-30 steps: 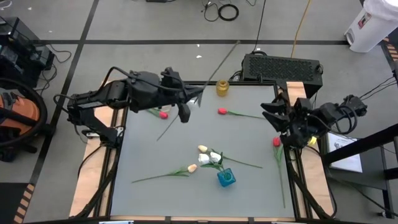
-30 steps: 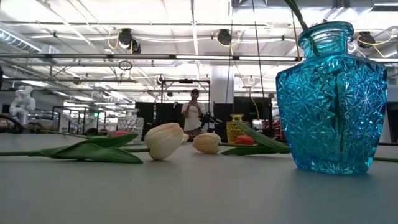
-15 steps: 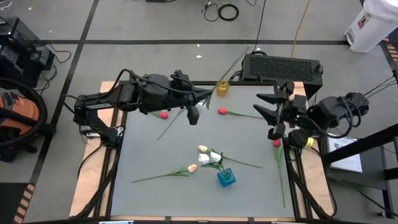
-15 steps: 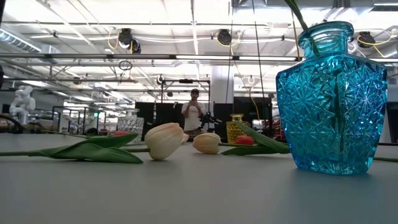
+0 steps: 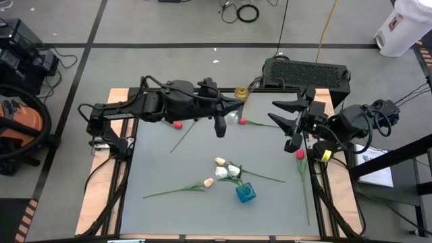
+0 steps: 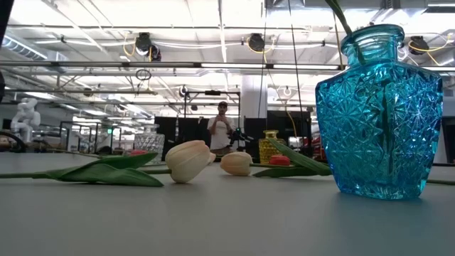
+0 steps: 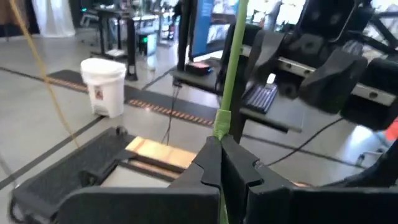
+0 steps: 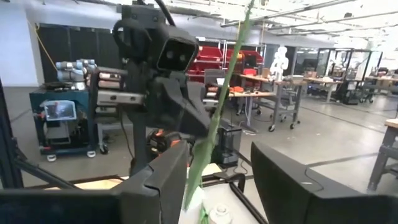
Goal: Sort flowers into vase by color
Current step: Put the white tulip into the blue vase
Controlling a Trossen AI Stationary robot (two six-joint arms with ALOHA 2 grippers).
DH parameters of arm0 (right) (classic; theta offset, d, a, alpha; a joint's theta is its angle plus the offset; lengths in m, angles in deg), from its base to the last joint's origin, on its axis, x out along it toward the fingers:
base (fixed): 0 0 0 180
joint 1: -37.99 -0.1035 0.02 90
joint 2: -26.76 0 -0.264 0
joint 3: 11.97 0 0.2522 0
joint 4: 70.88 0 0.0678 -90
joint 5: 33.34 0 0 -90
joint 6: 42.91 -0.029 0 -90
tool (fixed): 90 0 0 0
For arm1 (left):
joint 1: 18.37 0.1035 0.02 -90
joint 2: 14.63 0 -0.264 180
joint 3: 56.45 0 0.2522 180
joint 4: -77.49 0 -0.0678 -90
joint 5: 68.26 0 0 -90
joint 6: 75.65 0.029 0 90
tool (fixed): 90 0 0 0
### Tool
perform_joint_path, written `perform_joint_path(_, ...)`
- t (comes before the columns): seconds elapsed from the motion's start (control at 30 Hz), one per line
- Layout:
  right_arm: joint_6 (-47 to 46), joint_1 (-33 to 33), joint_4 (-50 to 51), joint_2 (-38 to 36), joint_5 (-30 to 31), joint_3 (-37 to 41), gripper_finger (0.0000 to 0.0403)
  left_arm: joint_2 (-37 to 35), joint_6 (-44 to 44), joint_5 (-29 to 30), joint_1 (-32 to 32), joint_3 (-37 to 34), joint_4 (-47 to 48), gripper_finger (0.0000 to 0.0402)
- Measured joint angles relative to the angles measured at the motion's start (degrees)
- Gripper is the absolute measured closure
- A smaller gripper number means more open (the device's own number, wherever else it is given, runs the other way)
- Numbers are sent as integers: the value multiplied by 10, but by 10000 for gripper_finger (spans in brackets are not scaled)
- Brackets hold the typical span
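My left gripper [image 5: 234, 102] is shut on a long thin green stem [image 7: 235, 56], high over the table's far middle, beside the yellow vase [image 5: 241, 92]. The white head of that flower hangs below the gripper. My right gripper [image 5: 282, 124] hangs open and level at the far right, pointing at the left arm. In its wrist view the stem [image 8: 219, 106] runs up through the gap between its fingers, apart from them. A blue glass vase [image 5: 245, 194] near the front holds a white tulip [image 5: 233, 171]. Cream tulips [image 5: 220, 162] and red tulips [image 5: 241, 121] lie flat on the table. My left gripper pinches the green stem [image 7: 222, 123] between its two fingertips, at a thicker spot on it. The fingers are about level and point toward the table's right, lying across the stem. The stem stands steeply above the fingers. Its lower part is hidden by the gripper.
Another red tulip [image 5: 177, 125] lies under the left arm and one [image 5: 300, 154] at the right edge below the right gripper. A cream tulip [image 5: 208, 182] with a long stem lies left of the blue vase. A black box [image 5: 305, 73] stands behind the far edge.
My left gripper has carried the stem toward the table's right, nearer the yellow vase, and stays shut on it. My right gripper has risen, rolled about its own line and swung toward the left arm. The flowers on the table have not moved.
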Motion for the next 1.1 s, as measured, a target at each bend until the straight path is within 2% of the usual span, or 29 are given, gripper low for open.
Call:
perform_joint_path(0.23, -33, 0, -4, 11, -1, 0, 234, 16, 0, -31, 0, -1, -27, 401)
perform_joint_path(0.6, -32, 0, -45, 16, -1, 0, 234, 36, -3, -75, 0, -1, -69, 402)
perform_joint_path(0.77, -32, 0, -45, 17, -1, 0, 234, 36, -3, -77, 0, -1, -76, 401)
perform_joint_path(0.9, -33, 0, -51, 22, -1, 0, 234, 36, -4, -105, 0, -1, -112, 401)
perform_joint_path(1.1, -36, 0, -75, 29, -1, 0, 234, 46, -5, -111, -1, -1, -123, 401)
